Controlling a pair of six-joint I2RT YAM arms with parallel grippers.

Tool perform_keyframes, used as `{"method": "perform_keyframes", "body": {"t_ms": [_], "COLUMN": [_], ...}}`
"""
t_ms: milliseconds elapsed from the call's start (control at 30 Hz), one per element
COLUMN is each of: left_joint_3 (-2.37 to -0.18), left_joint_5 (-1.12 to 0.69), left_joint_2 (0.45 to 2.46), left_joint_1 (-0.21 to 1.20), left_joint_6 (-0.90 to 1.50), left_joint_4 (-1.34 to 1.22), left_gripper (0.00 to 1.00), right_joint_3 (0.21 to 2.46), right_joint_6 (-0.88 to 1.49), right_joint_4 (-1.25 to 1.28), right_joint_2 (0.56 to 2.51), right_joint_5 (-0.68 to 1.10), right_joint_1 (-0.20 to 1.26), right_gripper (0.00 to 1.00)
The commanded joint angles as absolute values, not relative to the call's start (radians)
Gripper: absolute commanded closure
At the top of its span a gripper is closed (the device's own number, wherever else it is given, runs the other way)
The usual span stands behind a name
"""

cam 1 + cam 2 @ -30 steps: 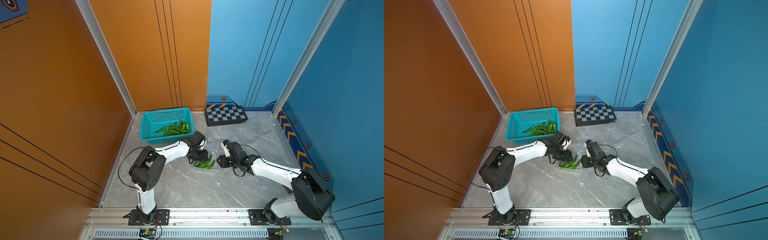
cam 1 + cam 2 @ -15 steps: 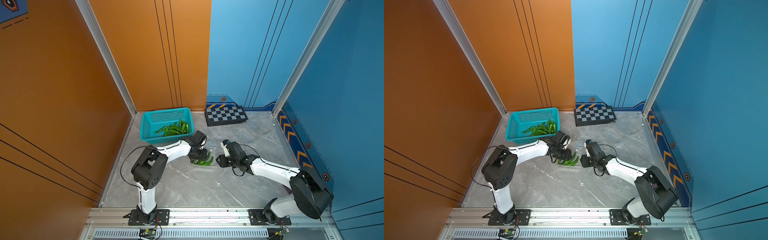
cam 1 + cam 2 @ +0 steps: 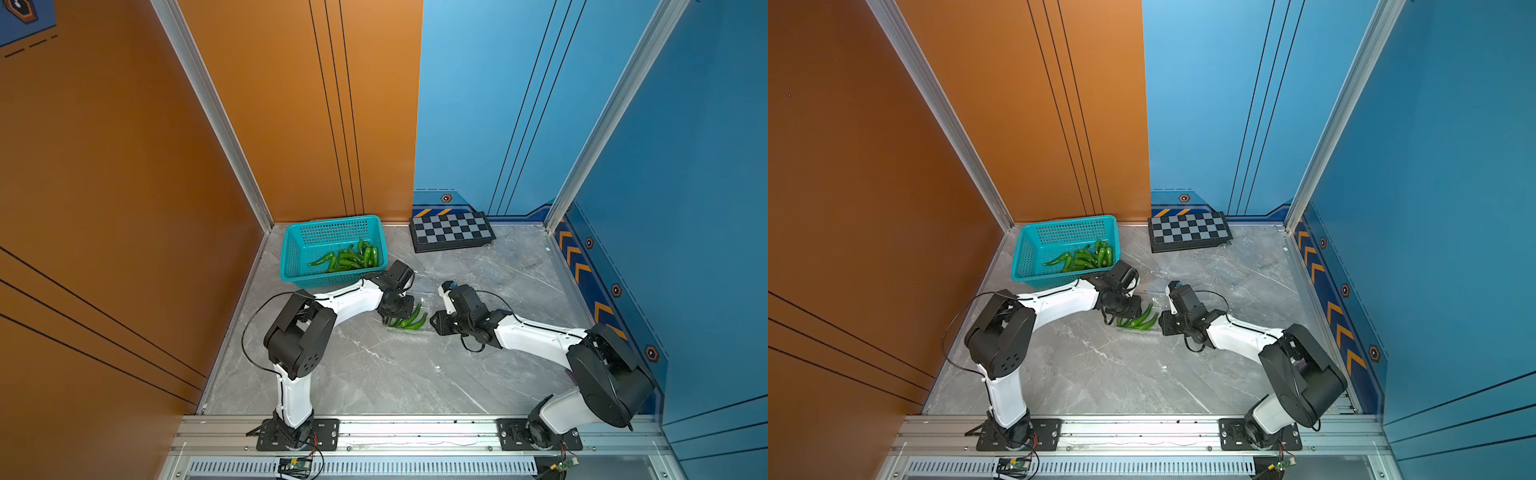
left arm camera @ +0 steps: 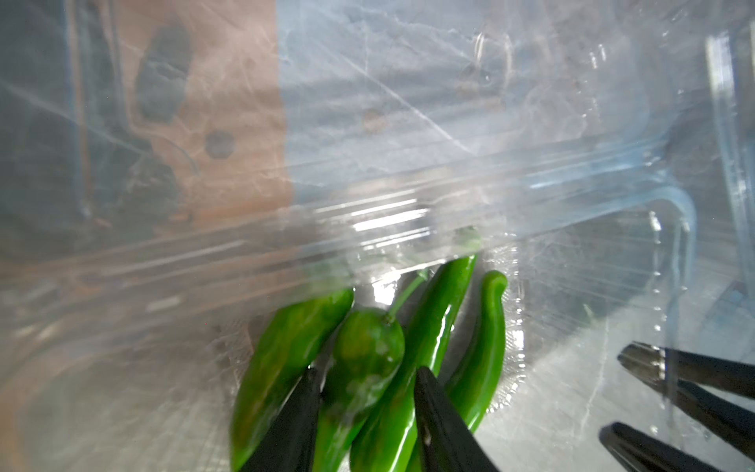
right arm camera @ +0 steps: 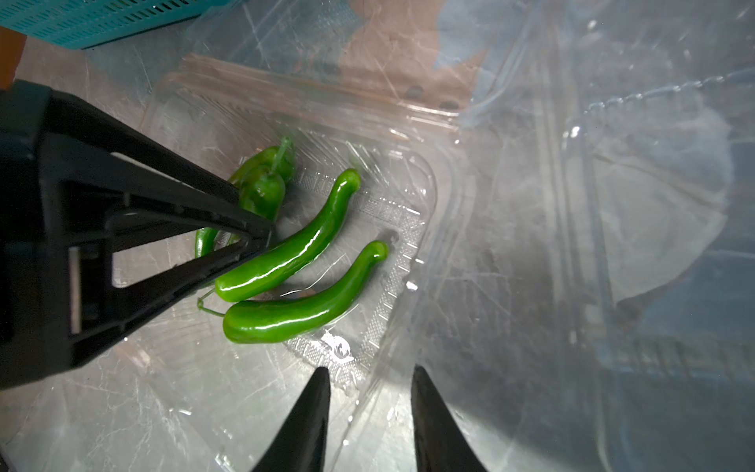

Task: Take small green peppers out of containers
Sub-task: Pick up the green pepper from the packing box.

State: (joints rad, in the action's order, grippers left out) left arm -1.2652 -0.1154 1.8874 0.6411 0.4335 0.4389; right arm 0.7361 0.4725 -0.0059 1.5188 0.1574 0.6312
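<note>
A clear box [image 5: 408, 229] lies open on the gray worktop [image 3: 374, 374], between the 2 arms. Green peppers [image 3: 409, 319] lie inside it on the bottom. In the left wrist view, 4 of them show side by side, all shiny.

The left hand [image 4: 366, 370] reaches down into the box from the basket side. Its 2 black fingers stand on either side of a short pepper [image 4: 367, 347] with a thin stem. The fingers touch the peppers next to them. I cannot tell if they squeeze the short pepper or only stand around it. In the right wrist view, the tips of this hand [image 5: 261, 237] point at the same bunch.

The right hand [image 5: 369, 370] sits low at the other side of the box. Its fingers are apart. The thin edge of the box runs between them, and nothing is pinched.

A teal basket [image 3: 291, 253] stands near the back corner, just behind the left arm. More peppers [image 3: 349, 259] lie in a pile in it, on the side nearer the arms. A checkered board [image 3: 451, 232] lies flat by the blue wall.
</note>
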Motion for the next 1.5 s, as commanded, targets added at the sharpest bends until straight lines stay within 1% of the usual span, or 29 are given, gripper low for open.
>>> {"method": "perform_keyframes", "body": {"t_ms": [0, 200, 333, 467, 533, 933, 1233, 1467], "left_joint_3": [-1.29, -1.299, -1.3, -1.305, -1.307, -1.313, -1.259, -1.238], "left_joint_5": [-0.087, -0.065, -0.036, -0.032, -0.035, -0.04, 0.032, 0.024], "left_joint_2": [1.91, 1.927, 1.928, 1.93, 1.931, 1.933, 1.792, 1.73], "left_joint_1": [0.647, 0.65, 0.652, 0.65, 0.652, 0.655, 0.652, 0.654], "left_joint_6": [0.445, 0.449, 0.457, 0.464, 0.465, 0.462, 0.454, 0.455], "left_joint_4": [0.464, 0.463, 0.464, 0.463, 0.464, 0.464, 0.464, 0.464], "left_gripper": [0.59, 0.6, 0.65, 0.7, 0.78, 0.99, 1.0, 1.0], "right_joint_3": [0.741, 0.742, 0.745, 0.75, 0.751, 0.755, 0.757, 0.763], "right_joint_6": [0.482, 0.481, 0.481, 0.478, 0.476, 0.466, 0.463, 0.462], "right_joint_4": [0.008, 0.012, 0.016, 0.012, 0.009, -0.001, 0.0, -0.004], "right_joint_2": [1.533, 1.541, 1.549, 1.552, 1.552, 1.557, 1.565, 1.569], "right_joint_5": [0.167, 0.167, 0.172, 0.174, 0.173, 0.167, 0.171, 0.175], "right_joint_1": [0.639, 0.641, 0.642, 0.645, 0.646, 0.649, 0.646, 0.643], "right_gripper": [0.65, 0.65, 0.66, 0.67, 0.68, 0.68, 0.69, 0.67]}}
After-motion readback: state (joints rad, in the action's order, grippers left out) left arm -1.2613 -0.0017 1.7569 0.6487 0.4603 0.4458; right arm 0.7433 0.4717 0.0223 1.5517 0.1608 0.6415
